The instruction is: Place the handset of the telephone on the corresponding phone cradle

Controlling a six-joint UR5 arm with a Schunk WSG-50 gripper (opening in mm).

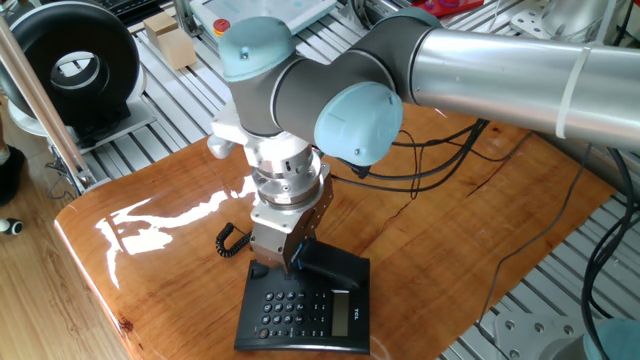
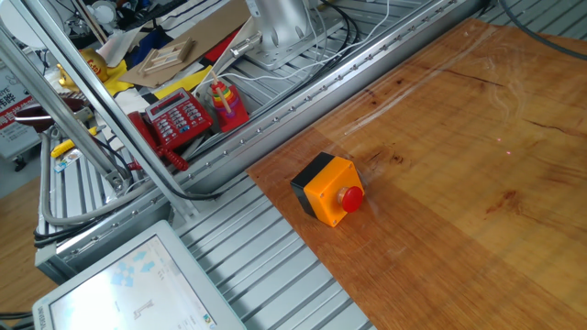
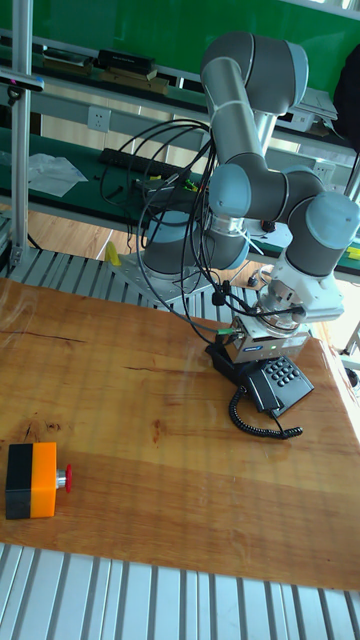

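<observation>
The black telephone point(image 1: 300, 318) lies near the front edge of the wooden table, its keypad and small LCD facing up. My gripper point(image 1: 292, 262) points down over the base's far end and is shut on the handset point(image 1: 338, 266), a slim black bar held level just above the base. The phone cradle is hidden under the handset and my fingers; I cannot tell if they touch. The coiled cord point(image 1: 230, 240) curls out to the left. In the tall fixed view the gripper point(image 3: 252, 352) stands beside the keypad point(image 3: 283, 378), with the cord point(image 3: 258, 417) looped in front.
An orange box with a red button point(image 2: 328, 189) sits on the table far from the phone, also seen as the box point(image 3: 32, 480). A red phone point(image 2: 177, 119) lies on the aluminium rails beside the table. Black cables point(image 1: 450, 140) trail across the wood behind the arm.
</observation>
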